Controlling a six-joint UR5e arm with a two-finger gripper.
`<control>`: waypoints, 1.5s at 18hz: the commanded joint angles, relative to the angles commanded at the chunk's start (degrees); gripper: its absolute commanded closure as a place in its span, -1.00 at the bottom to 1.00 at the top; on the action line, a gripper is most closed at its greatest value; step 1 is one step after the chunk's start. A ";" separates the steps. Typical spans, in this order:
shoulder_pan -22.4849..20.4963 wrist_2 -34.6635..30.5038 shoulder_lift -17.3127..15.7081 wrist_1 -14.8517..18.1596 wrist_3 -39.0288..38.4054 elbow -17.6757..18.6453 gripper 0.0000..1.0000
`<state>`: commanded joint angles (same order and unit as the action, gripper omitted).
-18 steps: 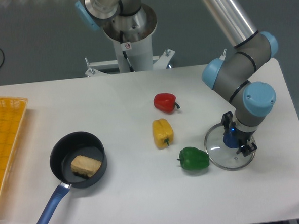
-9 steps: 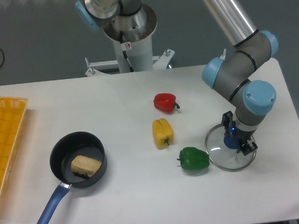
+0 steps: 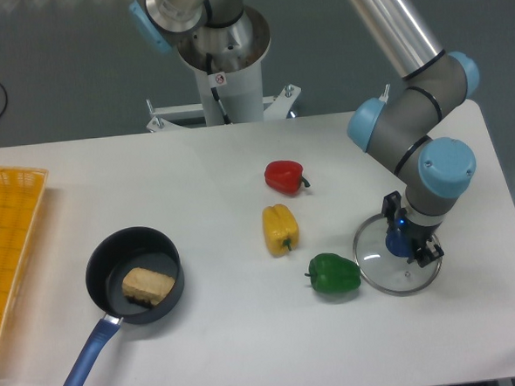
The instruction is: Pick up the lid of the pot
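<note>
At the right, the gripper (image 3: 409, 230) reaches down over the glass pot lid (image 3: 387, 273), its fingers standing apart on either side of the blue knob (image 3: 399, 242). It looks shut on this knob, though the contact is partly hidden. The lid is round and transparent with a pale metal rim, and appears low over the table or resting on it. Part of its upper right side is covered by the gripper.
A green pepper (image 3: 335, 273) lies right against the lid's left side. Beyond it are a yellow pepper (image 3: 280, 227) and a red one (image 3: 284, 176). A black pan (image 3: 104, 271) with a blue handle holds a brown block (image 3: 148, 286). An orange crate (image 3: 9, 252) stands far left.
Since a second ago the gripper and the lid have hardly moved. Everything else has stayed put.
</note>
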<state>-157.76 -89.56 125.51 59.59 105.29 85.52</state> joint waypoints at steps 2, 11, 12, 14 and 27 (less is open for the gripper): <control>0.00 0.00 -0.09 0.00 -0.09 0.00 -0.38; -0.09 0.00 -0.44 0.00 0.35 -0.09 -0.26; 0.00 0.00 -0.53 0.00 0.26 0.00 -0.19; 0.00 0.00 -0.88 0.00 0.44 -0.09 -0.15; 1.93 0.00 -6.76 0.79 0.18 2.81 -0.13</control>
<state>-155.83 -89.56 118.75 60.38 105.47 88.33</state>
